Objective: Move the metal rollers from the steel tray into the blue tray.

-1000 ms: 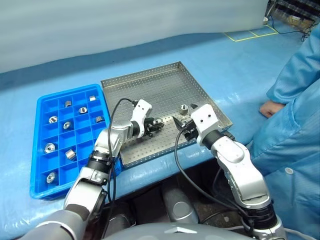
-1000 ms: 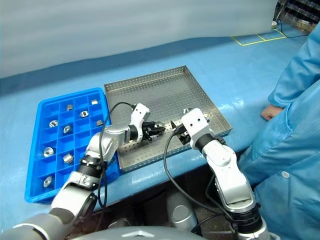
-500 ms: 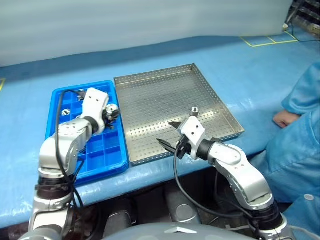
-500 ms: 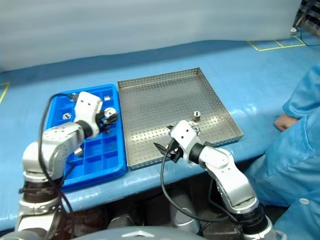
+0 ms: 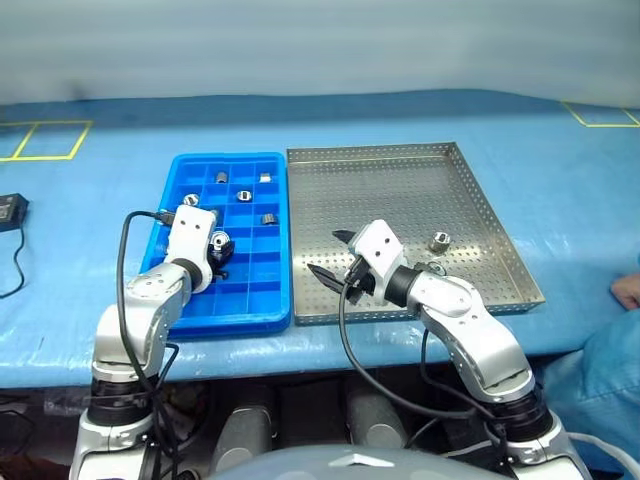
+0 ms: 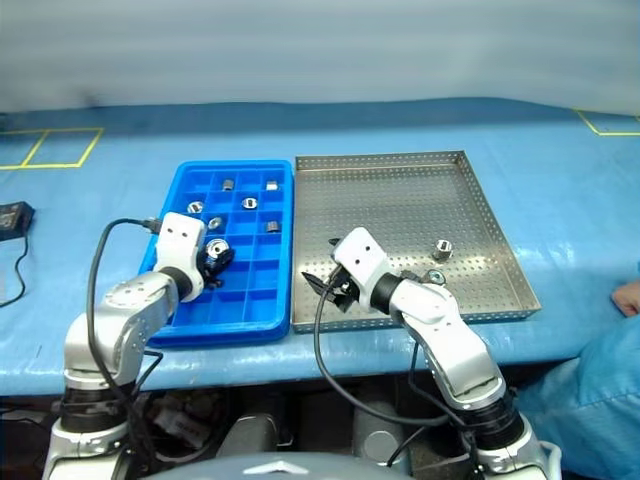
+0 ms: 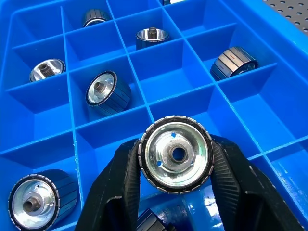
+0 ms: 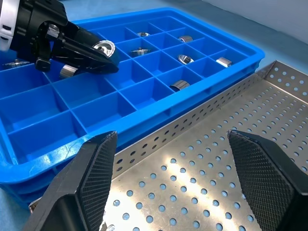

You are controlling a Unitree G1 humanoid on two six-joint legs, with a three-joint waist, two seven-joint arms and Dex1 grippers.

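My left gripper [image 5: 218, 246] is shut on a metal roller [image 7: 176, 154], a shiny ring with a ribbed dark edge. It hangs just above a compartment in the near half of the blue tray [image 5: 258, 292]. Several rollers lie in other compartments, among them one [image 7: 108, 91] close by and one [image 5: 268, 219] near the tray's right wall. The steel tray [image 5: 400, 190] lies right of the blue one, with two rollers [image 5: 439, 241] [image 5: 432, 268] near its front right. My right gripper [image 5: 330, 256] stands open and empty over the steel tray's front left corner.
A person's hand [image 5: 628, 290] rests on the blue table cover at the far right edge. A small black device [image 5: 8, 208] with a cable lies at the far left. Yellow tape lines [image 5: 45, 140] mark the cover behind the trays.
The view has swung left. My left gripper has carried its roller from the steel tray across to above the blue tray. The right gripper stays open and has drifted slightly left.
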